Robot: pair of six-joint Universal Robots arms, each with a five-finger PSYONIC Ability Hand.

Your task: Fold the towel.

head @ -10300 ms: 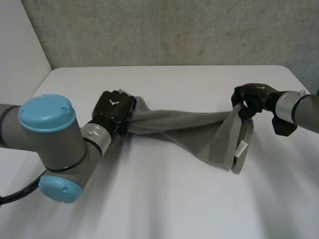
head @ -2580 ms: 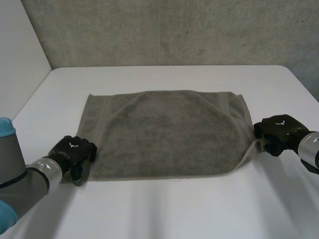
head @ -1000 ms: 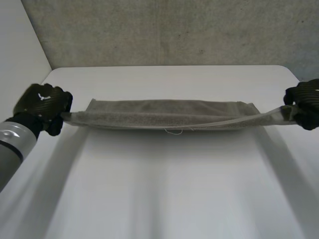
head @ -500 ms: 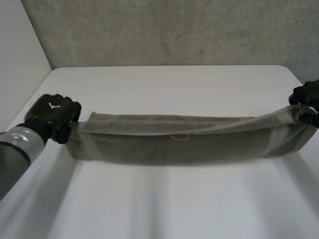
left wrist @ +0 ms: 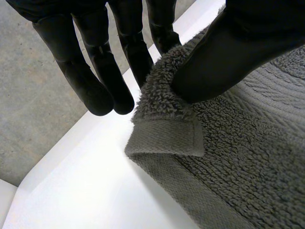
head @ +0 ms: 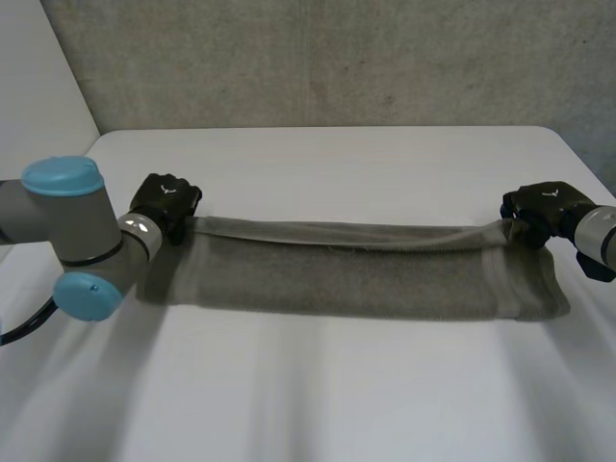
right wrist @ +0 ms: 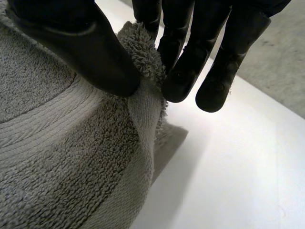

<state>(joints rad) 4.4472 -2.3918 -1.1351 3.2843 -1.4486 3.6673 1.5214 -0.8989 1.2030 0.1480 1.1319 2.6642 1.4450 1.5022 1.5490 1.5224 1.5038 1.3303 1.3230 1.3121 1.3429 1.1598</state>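
Observation:
The grey towel (head: pixel 356 279) lies folded in a long band across the middle of the white table (head: pixel 318 164). My left hand (head: pixel 164 204) pinches the towel's left corner (left wrist: pixel 164 102) between thumb and fingers, just above the table. My right hand (head: pixel 539 210) pinches the right corner (right wrist: pixel 143 52) the same way. The top layer's far edge still sags between the two hands, slightly raised over the layer beneath.
A grey concrete wall (head: pixel 318 58) rises behind the table's far edge. The table's left edge (head: pixel 87 154) runs close beside my left arm. Bare table stretches in front of the towel.
Both hands have carried the lifted edge away from the camera and downward, laying the top layer over the lower half. The left arm has swung in from the left.

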